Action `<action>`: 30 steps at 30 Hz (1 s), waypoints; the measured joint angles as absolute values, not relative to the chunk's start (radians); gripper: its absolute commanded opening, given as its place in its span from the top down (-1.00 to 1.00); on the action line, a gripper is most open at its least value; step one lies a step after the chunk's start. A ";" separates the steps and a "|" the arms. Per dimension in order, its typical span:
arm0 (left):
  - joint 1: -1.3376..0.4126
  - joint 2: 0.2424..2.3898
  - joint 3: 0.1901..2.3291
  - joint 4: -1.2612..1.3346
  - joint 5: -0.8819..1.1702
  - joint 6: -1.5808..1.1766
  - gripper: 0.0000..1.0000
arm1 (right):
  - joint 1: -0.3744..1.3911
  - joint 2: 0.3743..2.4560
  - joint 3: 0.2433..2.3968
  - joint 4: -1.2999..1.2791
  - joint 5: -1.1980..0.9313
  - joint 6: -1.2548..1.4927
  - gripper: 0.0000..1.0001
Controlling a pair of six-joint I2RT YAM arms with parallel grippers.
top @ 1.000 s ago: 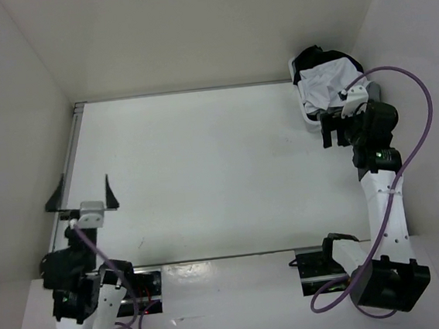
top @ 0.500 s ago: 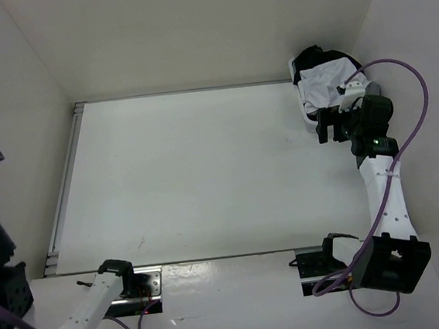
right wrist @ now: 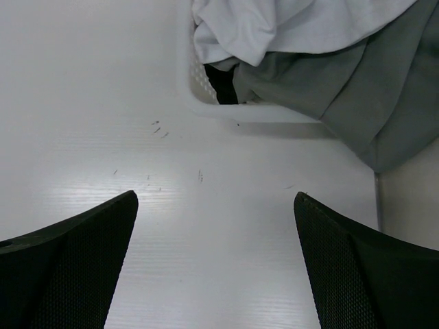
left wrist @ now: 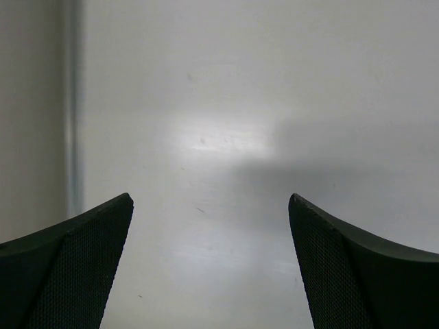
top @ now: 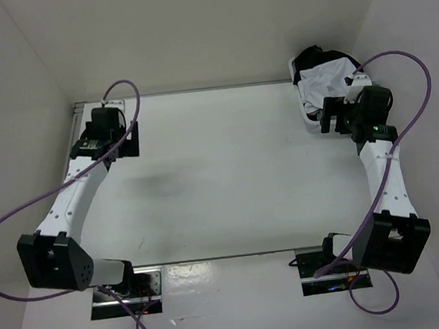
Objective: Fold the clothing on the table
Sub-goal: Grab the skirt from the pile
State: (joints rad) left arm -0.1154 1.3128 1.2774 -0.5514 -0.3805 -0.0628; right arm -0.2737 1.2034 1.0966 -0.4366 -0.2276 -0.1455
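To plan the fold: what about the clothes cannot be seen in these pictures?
- clothing: crumpled in the basket, shape unreadable; cut by the top edge in the right wrist view.
- black garment: top view, mostly buried under the clothing and grey garment.
- left wrist view: no clothes.

left end effector (top: 121, 140): reached far table (top: 229, 179) corner | right end effector (top: 331, 115): nearer clothing (top: 326, 80)

Far right corner: note a white perforated basket (right wrist: 199, 92) with its near wall in close view. A grey garment (right wrist: 357, 96) hangs out over the basket's near rim on the right side. From above, you can see a black garment (top: 314, 53) at the basket's far edge. Plain white walls (top: 191, 35) stand behind.
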 measured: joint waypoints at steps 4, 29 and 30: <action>-0.115 1.378 1.225 -0.609 -0.260 -0.093 -1.00 | -0.275 1.312 1.164 -0.434 -0.174 -0.126 -0.97; -0.038 1.288 1.149 -0.493 -0.073 -0.077 -1.00 | -0.144 1.875 1.567 -0.352 0.046 -0.106 -0.71; -0.038 1.289 1.149 -0.493 -0.073 -0.077 -1.00 | -0.139 1.884 1.572 -0.345 0.051 -0.109 -0.66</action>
